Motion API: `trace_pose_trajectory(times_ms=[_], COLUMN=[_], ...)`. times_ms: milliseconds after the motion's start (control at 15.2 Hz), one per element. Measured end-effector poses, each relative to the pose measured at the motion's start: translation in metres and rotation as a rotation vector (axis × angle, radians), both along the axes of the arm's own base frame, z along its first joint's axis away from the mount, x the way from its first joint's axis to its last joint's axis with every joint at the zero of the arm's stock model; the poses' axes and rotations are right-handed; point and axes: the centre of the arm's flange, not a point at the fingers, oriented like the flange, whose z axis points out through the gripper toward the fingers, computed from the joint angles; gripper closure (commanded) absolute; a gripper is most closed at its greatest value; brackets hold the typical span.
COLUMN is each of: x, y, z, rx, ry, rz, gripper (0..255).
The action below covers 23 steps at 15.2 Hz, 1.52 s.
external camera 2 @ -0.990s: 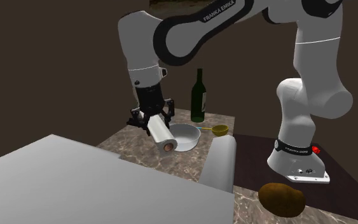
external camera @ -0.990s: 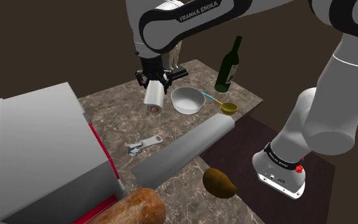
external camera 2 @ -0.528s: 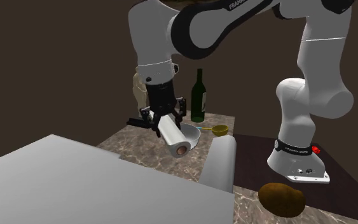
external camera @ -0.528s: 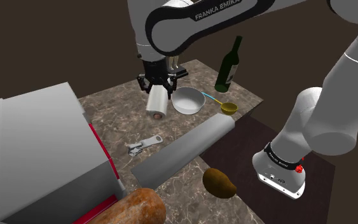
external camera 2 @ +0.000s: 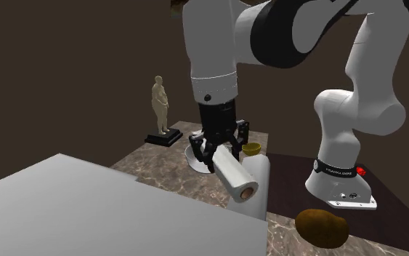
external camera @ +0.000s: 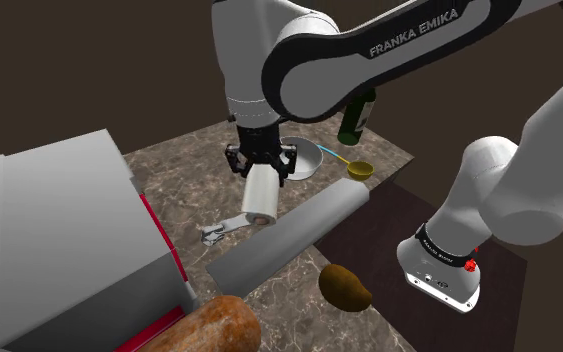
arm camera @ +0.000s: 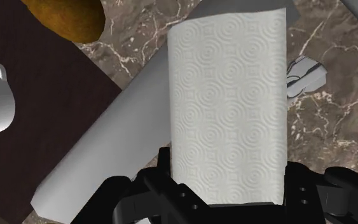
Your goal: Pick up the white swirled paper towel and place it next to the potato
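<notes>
The white paper towel roll with an embossed swirl pattern hangs tilted in the air, and my gripper is shut on its upper end. It hovers over the marble counter beside a long grey slab. In the second exterior view the roll points its brown core end down toward the slab, under the gripper. The wrist view has the roll clasped between the fingers. The brown potato lies on the counter's near edge, beyond the slab; it also appears as the potato and the potato.
A white bowl, a yellow scoop and a green bottle stand behind the arm. A metal opener lies near the roll. A grey and red box, a bread loaf, the arm's base and a statue surround the area.
The arm has carried the roll away from the bowl toward the shoulder view's lower right, closer to the grey slab and the potato. The grip has stayed shut on it.
</notes>
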Motion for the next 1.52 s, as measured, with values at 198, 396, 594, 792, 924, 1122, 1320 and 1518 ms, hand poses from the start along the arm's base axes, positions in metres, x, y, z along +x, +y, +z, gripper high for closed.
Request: trace_pose_trajectory(times_ms=[198,396,594,792,924,1122,1320,1518], x=[-0.037,-0.069,-0.105,-0.141,-0.165,-0.197,-0.234,-0.269], y=[0.02,0.037,0.055,0.071,0.086,0.104,0.122,0.14], z=[-0.001,0.001,0.001,0.001,0.001,0.0,0.0,0.001], rx=[0.0,0.0,0.0,0.0,-0.001,0.0,0.0,0.0], ry=[0.0,0.0,0.0,-0.001,0.0,0.0,0.0,-0.001], rz=[0.0,0.0,0.0,0.0,0.0,0.0,0.001,0.001], gripper=[255,255,255,255,255,255,255,255])
